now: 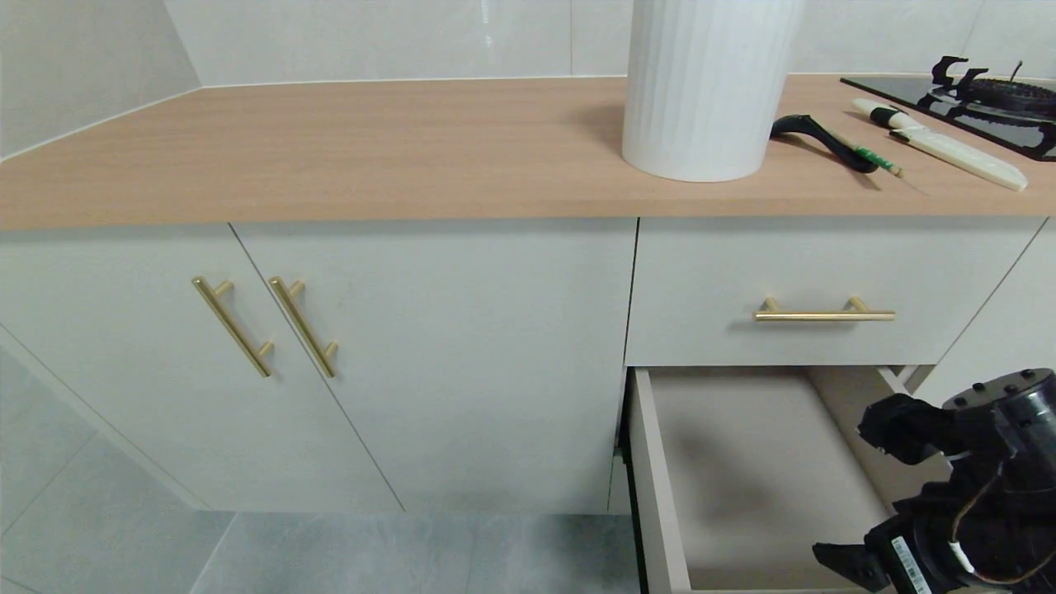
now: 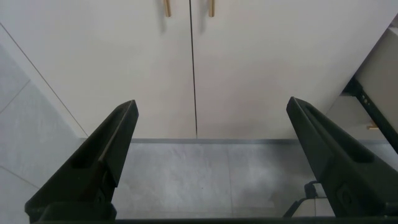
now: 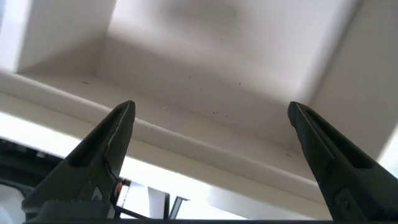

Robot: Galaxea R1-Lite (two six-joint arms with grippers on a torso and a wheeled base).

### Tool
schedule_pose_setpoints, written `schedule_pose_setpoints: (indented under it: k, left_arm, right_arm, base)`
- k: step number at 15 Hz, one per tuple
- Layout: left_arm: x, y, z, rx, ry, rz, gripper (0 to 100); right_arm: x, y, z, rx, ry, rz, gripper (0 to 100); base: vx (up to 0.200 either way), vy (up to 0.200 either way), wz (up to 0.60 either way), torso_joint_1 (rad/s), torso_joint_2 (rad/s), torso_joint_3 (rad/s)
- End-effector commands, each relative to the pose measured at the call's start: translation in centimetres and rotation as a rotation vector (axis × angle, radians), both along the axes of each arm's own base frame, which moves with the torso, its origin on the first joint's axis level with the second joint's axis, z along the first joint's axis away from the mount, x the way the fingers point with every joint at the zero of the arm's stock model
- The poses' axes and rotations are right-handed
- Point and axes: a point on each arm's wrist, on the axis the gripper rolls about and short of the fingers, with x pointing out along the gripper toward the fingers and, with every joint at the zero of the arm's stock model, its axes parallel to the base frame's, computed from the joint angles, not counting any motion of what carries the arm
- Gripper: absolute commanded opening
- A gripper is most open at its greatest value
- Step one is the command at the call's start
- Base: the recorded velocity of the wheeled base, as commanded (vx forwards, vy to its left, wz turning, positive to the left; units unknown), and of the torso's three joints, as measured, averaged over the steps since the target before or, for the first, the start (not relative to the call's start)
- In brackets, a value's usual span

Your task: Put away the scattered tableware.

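Pale lower drawer (image 1: 656, 478) open at 5 o'clock. Your right gripper (image 3: 211, 112), left gripper (image 2: 211, 109) both spread wide, empty. Black-handled peeler (image 1: 817, 134), white knife (image 1: 949, 148) on wooden tabletop (image 1: 330, 148), 1 o'clock: likely next, lift right gripper there.

The right arm (image 1: 982, 495) is matte black, with a round cap (image 1: 1006, 400) studded with small screws. A thin brown cable (image 1: 964, 507) loops beside a white printed label (image 1: 903, 565). The left gripper (image 2: 211, 102) and right gripper (image 3: 210, 107) have black wedge fingers (image 2: 102, 158) tapering to blunt tips.
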Motion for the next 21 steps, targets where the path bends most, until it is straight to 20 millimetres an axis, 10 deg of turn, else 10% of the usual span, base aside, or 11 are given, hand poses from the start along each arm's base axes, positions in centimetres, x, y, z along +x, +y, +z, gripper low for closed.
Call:
schedule_pose_setpoints:
  k: [1,14,21]
  left_arm:
    - [0.0,0.0,0.0,-0.001,0.0,0.001,100]
    - [0.0,0.0,0.0,-0.001,0.0,0.001,100]
    - [0.0,0.0,0.0,0.001,0.0,0.001,100]
  right_arm:
    - [0.5,0.3,-2.4,-0.054,0.095,0.0,100]
    - [-3.1,-1.0,-0.6,-0.154,0.155,0.136,100]
    - [-2.8,-0.9,7.2,0.148,-0.016,-0.138,100]
  base:
    - [0.0,0.0,0.0,0.0,0.0,0.0]
    - [0.0,0.0,0.0,0.0,0.0,0.0]
    - [0.0,0.0,0.0,0.0,0.0,0.0]
